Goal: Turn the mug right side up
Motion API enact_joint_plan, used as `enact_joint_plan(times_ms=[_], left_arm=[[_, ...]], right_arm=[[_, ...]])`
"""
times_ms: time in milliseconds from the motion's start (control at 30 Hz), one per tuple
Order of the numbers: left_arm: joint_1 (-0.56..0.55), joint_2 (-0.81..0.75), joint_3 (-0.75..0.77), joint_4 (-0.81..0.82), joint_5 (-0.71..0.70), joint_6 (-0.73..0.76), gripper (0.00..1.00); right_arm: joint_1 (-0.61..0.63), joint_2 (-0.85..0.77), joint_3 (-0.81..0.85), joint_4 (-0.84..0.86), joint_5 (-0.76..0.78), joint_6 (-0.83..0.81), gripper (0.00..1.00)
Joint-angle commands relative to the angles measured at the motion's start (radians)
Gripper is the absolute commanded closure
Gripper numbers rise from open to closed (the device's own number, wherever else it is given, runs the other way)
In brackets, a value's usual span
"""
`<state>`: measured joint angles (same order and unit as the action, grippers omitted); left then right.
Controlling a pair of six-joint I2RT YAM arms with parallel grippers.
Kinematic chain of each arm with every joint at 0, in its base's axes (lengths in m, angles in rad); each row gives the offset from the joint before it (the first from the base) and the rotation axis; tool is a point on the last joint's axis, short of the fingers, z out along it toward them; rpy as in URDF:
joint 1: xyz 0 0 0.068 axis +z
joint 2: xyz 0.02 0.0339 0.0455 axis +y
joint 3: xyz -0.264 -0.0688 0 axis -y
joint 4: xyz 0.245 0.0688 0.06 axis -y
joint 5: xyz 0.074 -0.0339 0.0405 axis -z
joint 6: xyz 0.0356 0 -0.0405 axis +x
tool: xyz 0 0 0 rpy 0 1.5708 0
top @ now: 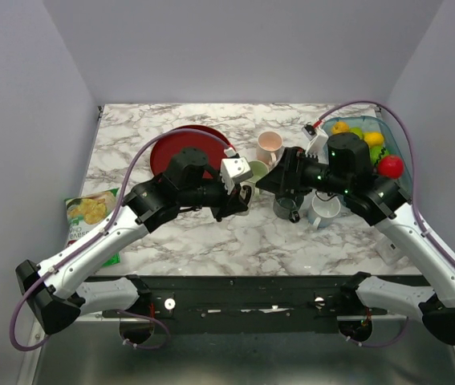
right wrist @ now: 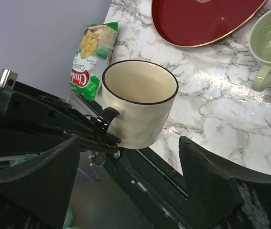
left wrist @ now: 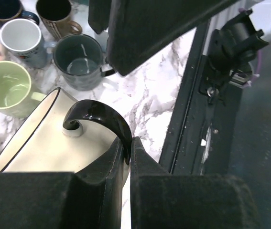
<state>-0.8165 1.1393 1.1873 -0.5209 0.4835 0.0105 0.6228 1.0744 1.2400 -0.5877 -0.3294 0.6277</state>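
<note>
The cream mug [right wrist: 140, 102] with a black rim and black handle [left wrist: 97, 114] hangs in the air over the table's near middle. My left gripper [left wrist: 128, 145] is shut on that handle. In the top view the left gripper [top: 239, 196] mostly hides the mug. The mug's open mouth faces the right wrist camera and the inside looks empty. My right gripper [right wrist: 130, 157] is open, its jaws wide on either side below the mug and not touching it. It sits just right of the mug in the top view [top: 271, 180].
A green mug [top: 257, 170], pink mug [top: 270, 146], grey mug [top: 285, 207] and white mug [top: 323, 208] stand upright close by. A red plate [top: 183, 148] lies behind. A chips bag [top: 91, 212] lies at the left edge. A fruit bin [top: 371, 140] is far right.
</note>
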Motion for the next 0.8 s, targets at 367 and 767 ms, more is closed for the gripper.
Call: enact_joint_plan(times_ms=[367, 767], left_arm=[[-0.096, 0.106, 0.083, 0.128, -0.21, 0.025, 1.0], [-0.125, 0.131, 0.095, 0.13, -0.201, 0.048, 1.0]], right_arm=[[0.022, 0.113, 0.004, -0.031, -0.013, 0.006, 0.34], [0.023, 0.151, -0.03, 0.011, -0.005, 0.018, 0.57]])
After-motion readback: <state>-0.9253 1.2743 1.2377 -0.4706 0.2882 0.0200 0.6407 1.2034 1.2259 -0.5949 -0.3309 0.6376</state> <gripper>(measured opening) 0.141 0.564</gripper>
